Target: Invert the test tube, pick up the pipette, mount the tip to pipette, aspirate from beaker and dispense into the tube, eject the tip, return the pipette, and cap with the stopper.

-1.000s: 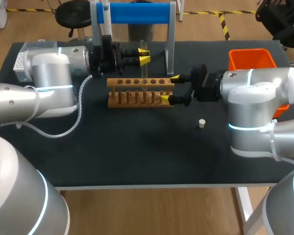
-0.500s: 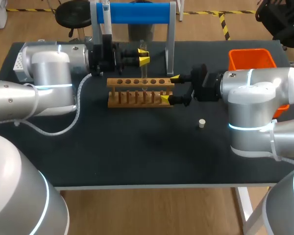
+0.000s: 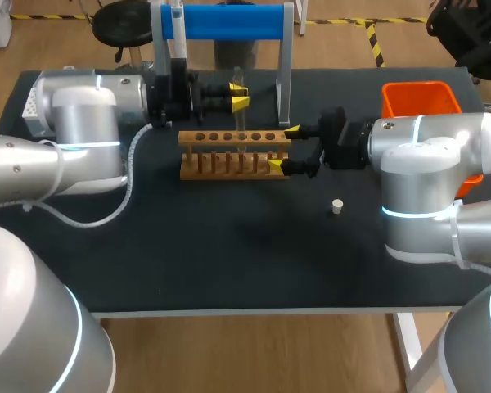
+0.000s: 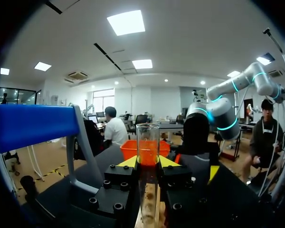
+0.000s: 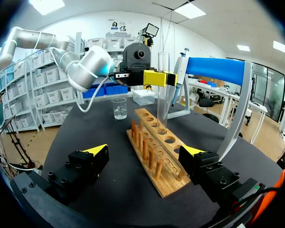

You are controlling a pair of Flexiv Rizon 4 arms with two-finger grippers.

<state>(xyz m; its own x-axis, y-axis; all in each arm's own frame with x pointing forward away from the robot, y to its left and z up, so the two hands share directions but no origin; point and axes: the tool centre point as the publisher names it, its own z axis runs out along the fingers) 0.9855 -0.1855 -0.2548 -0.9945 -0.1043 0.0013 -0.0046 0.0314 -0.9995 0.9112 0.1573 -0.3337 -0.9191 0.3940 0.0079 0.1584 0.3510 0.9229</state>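
My left gripper (image 3: 239, 92) is shut on a clear glass test tube (image 3: 240, 115), held upright with its open mouth up over the wooden rack (image 3: 229, 155). Between the left wrist view's yellow tips (image 4: 128, 162) the test tube (image 4: 148, 161) stands gripped. The tube (image 5: 162, 90) ends at the rack's (image 5: 154, 149) row of holes; whether it sits in one I cannot tell. My right gripper (image 3: 284, 149) is open, one finger on each side of the rack's right end, as the right gripper (image 5: 146, 152) shows. A white stopper (image 3: 337, 206) lies on the mat. The pipette (image 3: 177, 33) hangs on the blue stand (image 3: 225, 22).
An orange bin (image 3: 420, 100) stands at the back right, behind my right arm. A beaker (image 5: 119, 108) and a clear tip box (image 5: 143, 97) sit beyond the rack's far end. The dark mat (image 3: 229, 246) lies bare in front of the rack.
My left arm's elbow shifted very slightly early on. Both grippers, the tube and the rack stay where they were.
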